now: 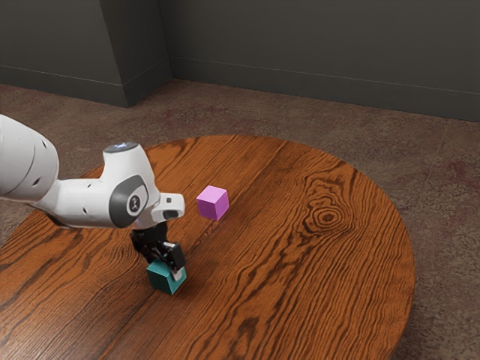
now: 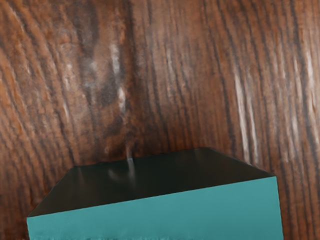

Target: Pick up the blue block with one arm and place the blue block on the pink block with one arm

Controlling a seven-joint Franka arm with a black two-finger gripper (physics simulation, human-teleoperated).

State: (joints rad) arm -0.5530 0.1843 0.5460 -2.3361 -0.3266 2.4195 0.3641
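The blue block [image 1: 164, 280], teal in shade, sits on the round wooden table [image 1: 315, 247] near its front at the exterior view's left. My gripper [image 1: 166, 265] comes straight down on it, black fingers [image 1: 177, 259] pressed to two of its sides, so it is shut on the block. In the wrist view the blue block [image 2: 160, 215] lies just under my hand, one of its faces dark in shade. The pink block [image 1: 213, 202] stands free on the table, farther back and toward the exterior view's right of the gripper.
The white arm [image 1: 82, 199] reaches in low from the exterior view's left. The table's rim [image 1: 409, 255] curves round at the right, with brown floor and dark walls beyond it.
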